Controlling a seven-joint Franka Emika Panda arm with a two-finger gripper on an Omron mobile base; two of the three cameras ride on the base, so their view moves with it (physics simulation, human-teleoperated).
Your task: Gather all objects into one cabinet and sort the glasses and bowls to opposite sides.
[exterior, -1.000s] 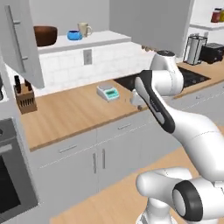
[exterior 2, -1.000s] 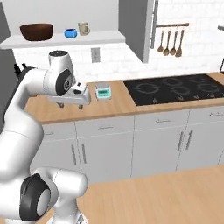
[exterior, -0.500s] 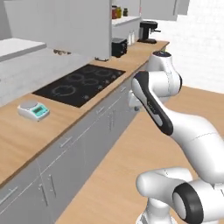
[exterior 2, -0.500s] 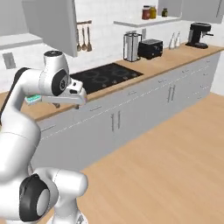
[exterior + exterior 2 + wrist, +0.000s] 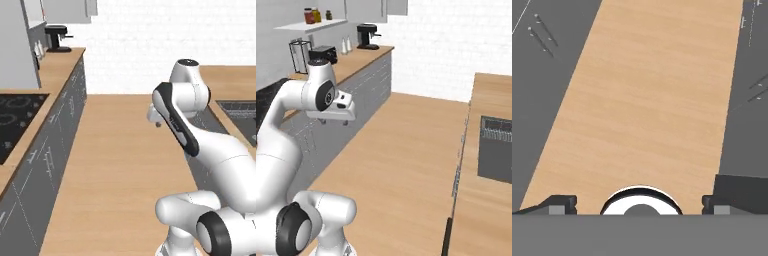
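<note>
While hanging over wood floor (image 5: 647,100), gripper (image 5: 640,202) tips spread wide, nothing between, grey cabinet fronts (image 5: 542,75) both sides, coffee machine (image 5: 367,36) far on counter (image 5: 363,56).

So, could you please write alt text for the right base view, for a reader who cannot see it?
The white robot arm rises at lower left, its gripper held over a wooden floor between two runs of grey cabinets. On the left counter stand a black coffee machine and a toaster, with jars on a shelf above.
</note>
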